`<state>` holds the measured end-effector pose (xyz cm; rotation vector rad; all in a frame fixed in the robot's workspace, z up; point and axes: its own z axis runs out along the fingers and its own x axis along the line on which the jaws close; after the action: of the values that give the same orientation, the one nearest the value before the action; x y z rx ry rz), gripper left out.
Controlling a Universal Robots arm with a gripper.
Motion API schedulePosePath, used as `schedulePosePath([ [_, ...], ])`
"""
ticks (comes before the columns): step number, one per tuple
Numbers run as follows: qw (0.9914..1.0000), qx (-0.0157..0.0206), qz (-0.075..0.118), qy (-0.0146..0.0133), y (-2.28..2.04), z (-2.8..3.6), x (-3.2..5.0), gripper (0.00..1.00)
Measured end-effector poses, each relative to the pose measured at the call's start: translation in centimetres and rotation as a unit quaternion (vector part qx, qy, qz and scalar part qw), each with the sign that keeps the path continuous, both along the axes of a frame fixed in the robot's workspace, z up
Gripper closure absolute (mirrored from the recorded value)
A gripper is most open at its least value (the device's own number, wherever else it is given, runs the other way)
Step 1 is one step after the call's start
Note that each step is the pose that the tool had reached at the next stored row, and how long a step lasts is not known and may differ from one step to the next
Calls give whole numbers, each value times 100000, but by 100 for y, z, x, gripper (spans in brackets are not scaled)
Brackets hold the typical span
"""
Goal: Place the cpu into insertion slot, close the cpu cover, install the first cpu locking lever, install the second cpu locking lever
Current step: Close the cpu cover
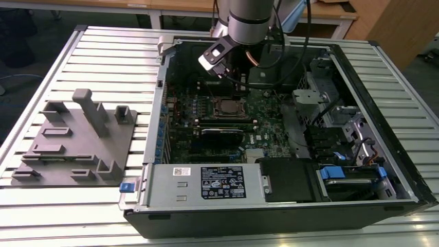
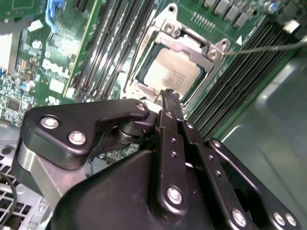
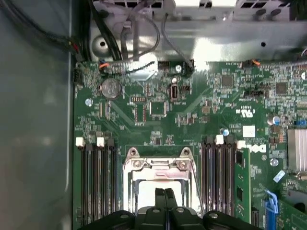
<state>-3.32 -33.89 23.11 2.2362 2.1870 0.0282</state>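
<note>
The cpu [image 2: 171,73] lies flat in the insertion slot [image 1: 230,107], its dull silver face showing through the window of the cpu cover [image 2: 192,40]. In the first wrist view the cover [image 3: 158,165] lies down over the socket. A thin wire locking lever [image 2: 268,47] sticks out sideways from one corner of the socket, and another wire [image 3: 194,184] runs along the socket's side. My gripper [image 2: 169,94] is shut with nothing in it, its tips just above the socket's edge. It also shows in the first wrist view [image 3: 164,192] and in the exterior view [image 1: 238,87].
Memory slots [image 3: 96,182] [image 3: 218,177] flank the socket on both sides. A black expansion card [image 1: 223,133] lies in front of it, with the power supply [image 1: 205,181] nearer still. Drive cages [image 1: 343,128] fill the case's right. A grey fixture plate [image 1: 72,141] sits outside the case.
</note>
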Motion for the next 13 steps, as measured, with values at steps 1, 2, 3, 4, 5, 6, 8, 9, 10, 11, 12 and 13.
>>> schedulePosePath([
  [1, 100000, 1, -1, -1, 0, -10, -13, 89],
  [2, 100000, -1, 0, 1, 0, -21, -25, 89],
  [3, 100000, -6, 2, 3, 0, -34, -35, 89],
  [4, 100000, -3, 0, 0, 0, -46, -45, 89],
  [5, 100000, -1, -1, 1, 0, -54, -54, 89],
  [6, 100000, -3, -1, 1, 0, -60, -65, 89],
  [8, 100000, -12, 1, 5, 0, -61, -74, 89],
  [9, 100000, -5, -1, 3, 0, -64, -79, 89],
  [10, 100000, 7, 0, -5, 0, -72, -82, 89],
  [11, 100000, 8, -1, -5, 0, -85, -87, 89],
  [12, 100000, 2, 0, -1, 0, -95, -91, 89],
  [13, 100000, -2, -1, 3, 0, -99, -94, 89],
])
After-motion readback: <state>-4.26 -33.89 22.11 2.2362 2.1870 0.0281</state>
